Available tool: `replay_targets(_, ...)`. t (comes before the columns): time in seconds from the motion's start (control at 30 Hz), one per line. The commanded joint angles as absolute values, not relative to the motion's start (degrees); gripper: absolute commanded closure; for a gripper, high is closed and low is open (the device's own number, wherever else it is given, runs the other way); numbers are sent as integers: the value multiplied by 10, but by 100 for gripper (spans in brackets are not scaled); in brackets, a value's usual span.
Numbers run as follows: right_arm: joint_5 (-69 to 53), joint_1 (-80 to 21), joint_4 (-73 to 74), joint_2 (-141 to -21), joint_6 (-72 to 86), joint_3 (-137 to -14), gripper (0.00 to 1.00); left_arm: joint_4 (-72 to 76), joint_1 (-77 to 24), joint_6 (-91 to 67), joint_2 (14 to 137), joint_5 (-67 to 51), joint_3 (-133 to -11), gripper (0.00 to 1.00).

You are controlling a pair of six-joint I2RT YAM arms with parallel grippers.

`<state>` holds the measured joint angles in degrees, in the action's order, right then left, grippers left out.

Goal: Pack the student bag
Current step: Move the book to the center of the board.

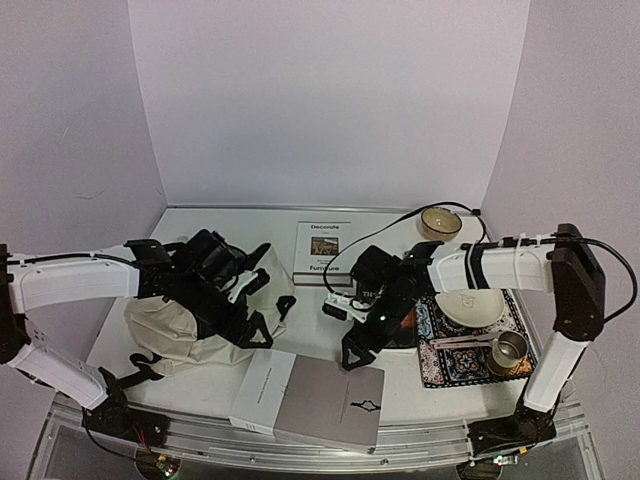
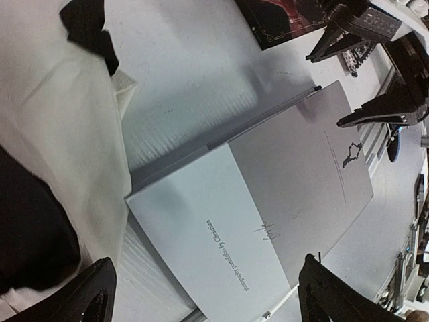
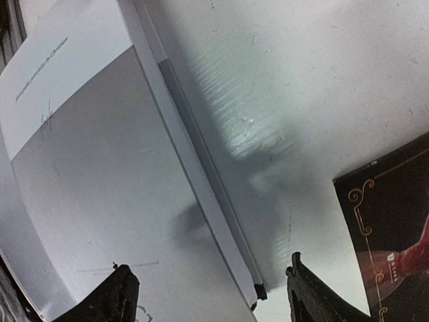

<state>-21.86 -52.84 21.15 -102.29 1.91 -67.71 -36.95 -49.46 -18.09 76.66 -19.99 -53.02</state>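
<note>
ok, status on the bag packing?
Left gripper open, empty, by the student bag. Right gripper open, empty, above the grey book. Book on table, unpacked. Nothing on it.

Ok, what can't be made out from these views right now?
Bag opening: top view, left arm covers it; zip state unknown.
Dark book: right wrist view cuts it off; in top view right gripper mostly hides it.
Grey book title: too small, blurred everywhere.
Bowl contents: too small, top view.
</note>
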Motion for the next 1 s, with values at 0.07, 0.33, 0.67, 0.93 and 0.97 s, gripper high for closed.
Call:
replay_targets(0.07, -200, -550, 216, -1066, 7, -719, 14, -366, -518, -299, 683, -139, -478, 5)
replay_targets(0.33, -107, -615, 201, -1068, 9, -744, 3, -367, -522, -332, 652, -78, -458, 4)
replay_targets(0.67, 56, -719, 141, -986, 6, -691, 2, -348, -477, -311, 726, 4, -494, 1)
replay_targets(0.93, 42, -775, 123, -1021, 5, -704, 2, -310, -412, -278, 744, -29, -502, 1)
replay_targets(0.97, 36, -777, 123, -1033, 5, -708, 2, -309, -411, -278, 744, -27, -504, 1)
